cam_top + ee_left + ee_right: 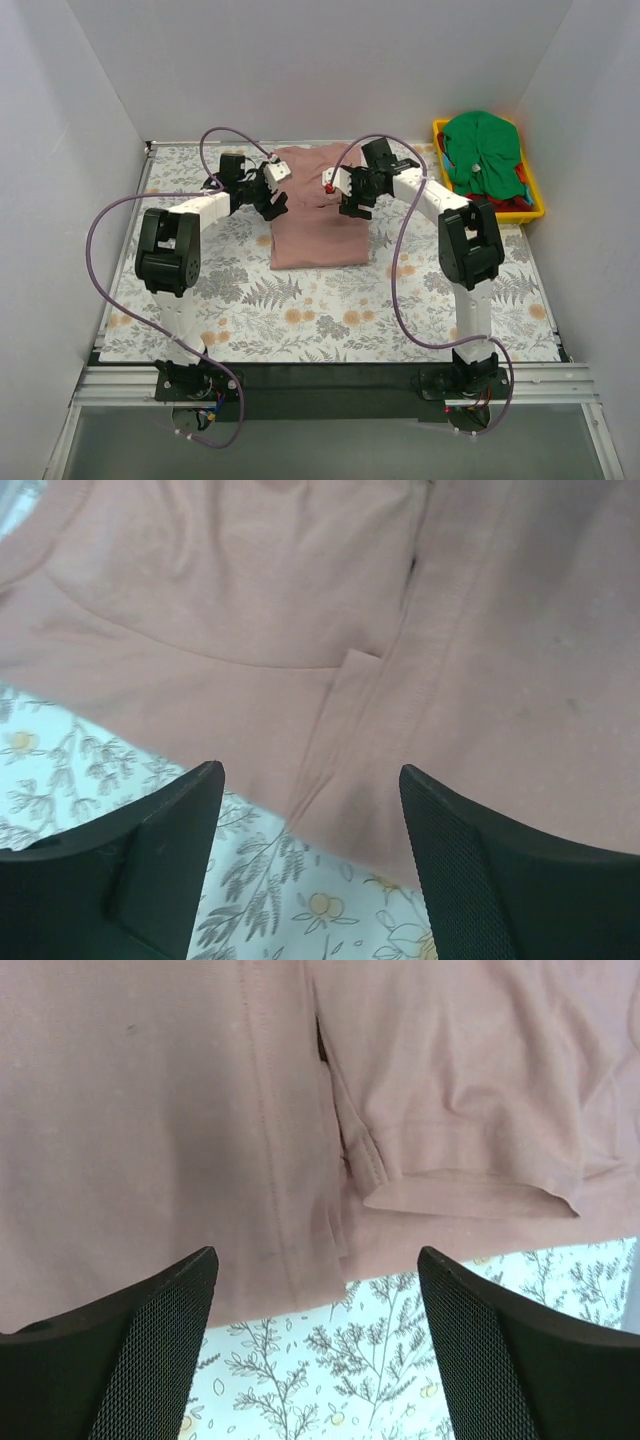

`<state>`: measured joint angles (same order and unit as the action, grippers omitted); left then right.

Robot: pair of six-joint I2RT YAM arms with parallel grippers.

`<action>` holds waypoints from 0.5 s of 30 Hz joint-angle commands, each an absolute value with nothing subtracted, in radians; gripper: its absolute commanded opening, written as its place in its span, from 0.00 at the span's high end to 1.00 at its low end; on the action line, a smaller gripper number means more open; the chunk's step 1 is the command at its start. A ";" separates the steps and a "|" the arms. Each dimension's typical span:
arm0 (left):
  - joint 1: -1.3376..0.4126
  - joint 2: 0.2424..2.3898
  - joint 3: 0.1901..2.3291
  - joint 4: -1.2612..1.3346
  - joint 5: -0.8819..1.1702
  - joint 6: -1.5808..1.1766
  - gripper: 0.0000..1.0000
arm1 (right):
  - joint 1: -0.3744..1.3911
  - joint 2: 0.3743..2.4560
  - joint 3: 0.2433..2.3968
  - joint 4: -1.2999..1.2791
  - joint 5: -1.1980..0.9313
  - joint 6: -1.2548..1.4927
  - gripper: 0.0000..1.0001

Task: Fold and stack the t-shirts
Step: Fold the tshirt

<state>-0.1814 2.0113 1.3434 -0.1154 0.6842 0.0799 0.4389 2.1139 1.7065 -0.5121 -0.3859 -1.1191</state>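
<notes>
In the yellow bin (439, 128), red cloth (508, 205) mostly beneath the green t-shirt (481, 147)

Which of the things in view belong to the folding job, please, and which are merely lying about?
Job: pink t-shirt, green t-shirt, red cloth in the bin.
Lying about: yellow bin, floral table cover.

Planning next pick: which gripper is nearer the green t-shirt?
Right. The right gripper is over the pink t-shirt edge facing the green t-shirt; the left gripper, over its opposite edge.

Bright, even overhead light with soft shadows; wrist views sharp on cloth, near edges slightly blurred.
</notes>
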 commanded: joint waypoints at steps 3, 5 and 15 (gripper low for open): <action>-0.146 1.795 1.254 -0.041 0.693 0.008 0.30 | 0.422 1.915 1.642 -0.476 -0.399 -1.071 0.17; -0.144 1.722 1.149 -0.066 0.712 0.015 0.32 | 0.429 1.820 1.565 -0.480 -0.429 -1.062 0.24; -0.236 1.451 0.807 -0.169 0.723 0.153 0.54 | 0.548 1.632 1.166 -0.488 -0.449 -1.058 0.53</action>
